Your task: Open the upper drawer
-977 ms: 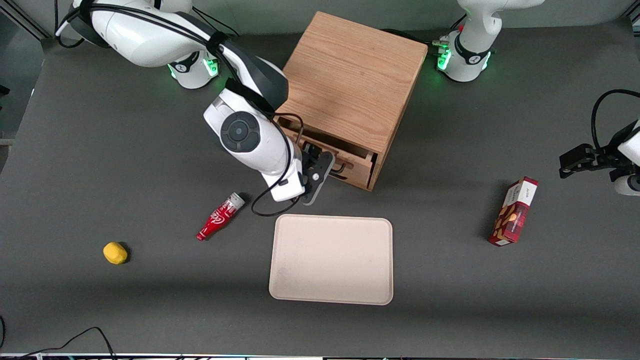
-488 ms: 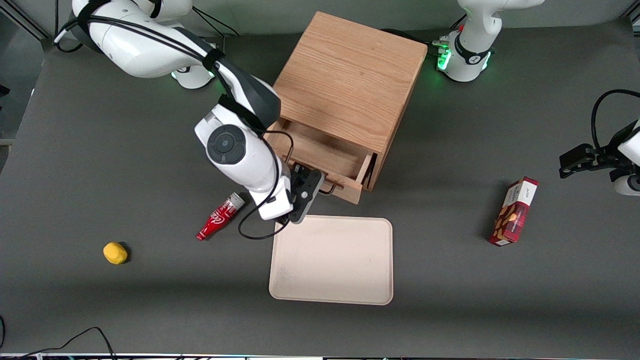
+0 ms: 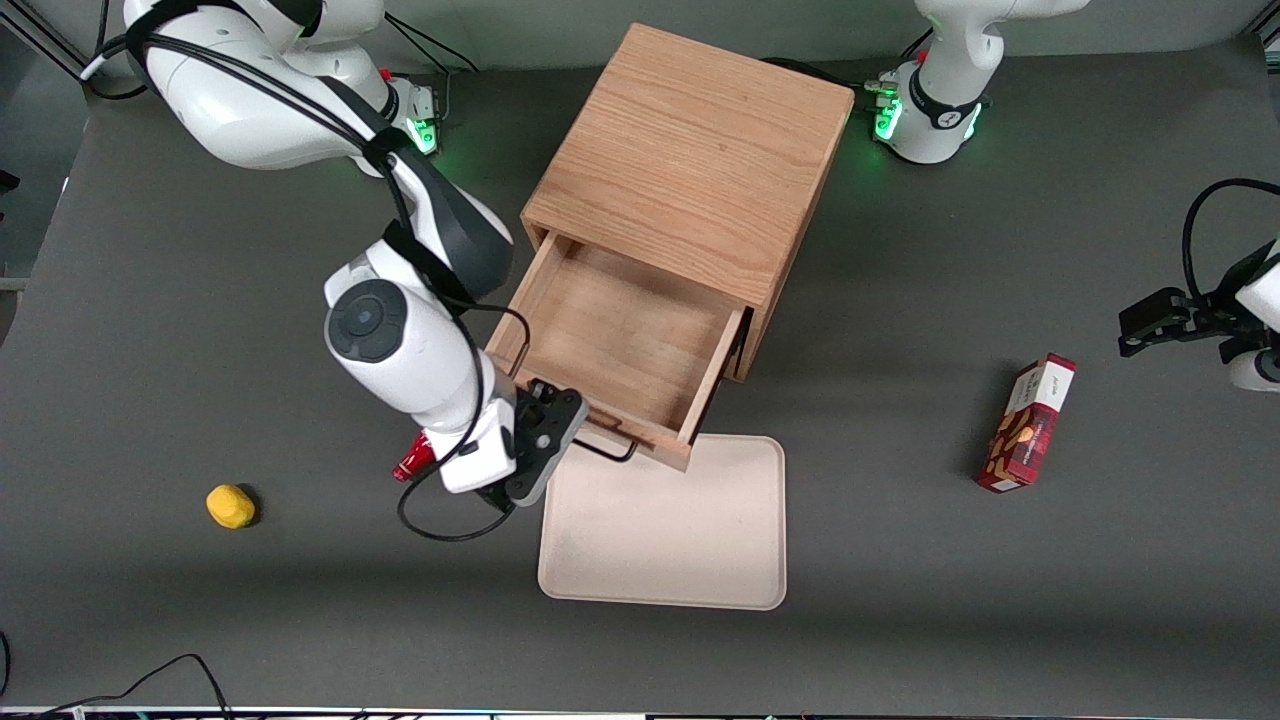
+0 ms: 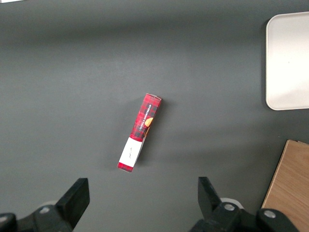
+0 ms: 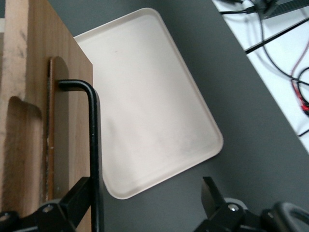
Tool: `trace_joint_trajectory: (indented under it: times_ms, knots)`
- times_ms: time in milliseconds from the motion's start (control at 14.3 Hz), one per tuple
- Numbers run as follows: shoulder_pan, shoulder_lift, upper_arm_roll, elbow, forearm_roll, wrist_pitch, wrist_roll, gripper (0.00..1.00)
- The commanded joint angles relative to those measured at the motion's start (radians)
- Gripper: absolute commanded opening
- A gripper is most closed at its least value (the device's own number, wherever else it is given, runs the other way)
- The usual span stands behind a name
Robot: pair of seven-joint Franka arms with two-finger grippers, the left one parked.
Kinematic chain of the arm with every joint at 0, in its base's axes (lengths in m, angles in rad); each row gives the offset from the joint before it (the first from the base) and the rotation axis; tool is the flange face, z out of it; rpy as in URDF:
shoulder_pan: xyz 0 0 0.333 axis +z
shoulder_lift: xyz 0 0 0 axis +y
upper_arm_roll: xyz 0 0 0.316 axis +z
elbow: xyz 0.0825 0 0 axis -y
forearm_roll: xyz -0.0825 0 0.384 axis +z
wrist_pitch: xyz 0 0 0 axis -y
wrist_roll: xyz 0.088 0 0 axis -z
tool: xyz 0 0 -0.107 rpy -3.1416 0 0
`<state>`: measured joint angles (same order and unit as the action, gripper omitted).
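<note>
The upper drawer (image 3: 620,340) stands pulled out, its handle (image 5: 94,145) beside one finger of the spread end effector (image 3: 560,425).

upper drawer (image 3: 620,345): pulled well out of cabinet (image 3: 690,160), over tray (image 3: 665,540)
my pincer (image 3: 585,428): at its handle (image 3: 610,450)

Front view looks down on everything; both wrist views look down closely, sharing the tray (image 3: 662,520).

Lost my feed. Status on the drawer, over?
Pincer open, at the handle. Upper drawer pulled well out, its front over the tray edge. Nothing blocking.
</note>
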<state>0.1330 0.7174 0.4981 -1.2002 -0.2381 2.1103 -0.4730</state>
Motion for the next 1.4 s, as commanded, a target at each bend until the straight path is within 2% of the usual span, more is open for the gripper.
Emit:
trace_joint_trajectory:
  times_ms: [0,279,349,488,558,698,837,977,1116,1326]
  knots:
    - [-0.018,0.039,-0.001,0.071,-0.023,0.017,-0.029,1.00]
    - [-0.032,0.043,0.002,0.090,-0.009,0.014,-0.033,1.00]
    - [-0.038,0.036,0.003,0.103,0.015,-0.001,-0.032,1.00]
    - [-0.053,-0.010,-0.001,0.111,0.118,-0.077,-0.015,1.00]
    - [-0.068,-0.062,-0.010,0.110,0.146,-0.119,0.017,1.00]
    - [-0.072,-0.188,-0.087,0.082,0.155,-0.246,0.124,1.00]
    - [-0.064,-0.336,-0.186,-0.002,0.146,-0.341,0.146,1.00]
    - [-0.053,-0.525,-0.313,-0.210,0.138,-0.313,0.145,1.00]
    - [-0.050,-0.687,-0.403,-0.420,0.140,-0.225,0.158,1.00]
    - [-0.052,-0.863,-0.473,-0.597,0.138,-0.232,0.327,1.00]
